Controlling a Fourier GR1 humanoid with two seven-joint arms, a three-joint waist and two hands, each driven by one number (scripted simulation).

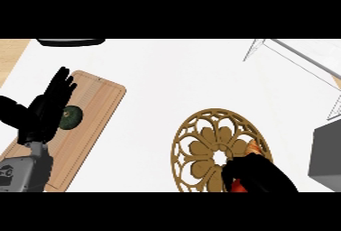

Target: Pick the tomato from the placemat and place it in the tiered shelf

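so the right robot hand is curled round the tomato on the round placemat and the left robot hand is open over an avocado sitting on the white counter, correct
Not quite. In the head view the avocado sits on the wooden cutting board, not on the white counter. The rest holds: the right robot hand is curled round the tomato on the round placemat, and the left robot hand is open over the avocado.

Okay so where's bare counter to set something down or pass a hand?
Widest bare stretch: between the wooden board and the round placemat, running up to the shelf frame. Crowded: the left hand over the board's dark fruit; the right hand holding the tomato on the placemat.
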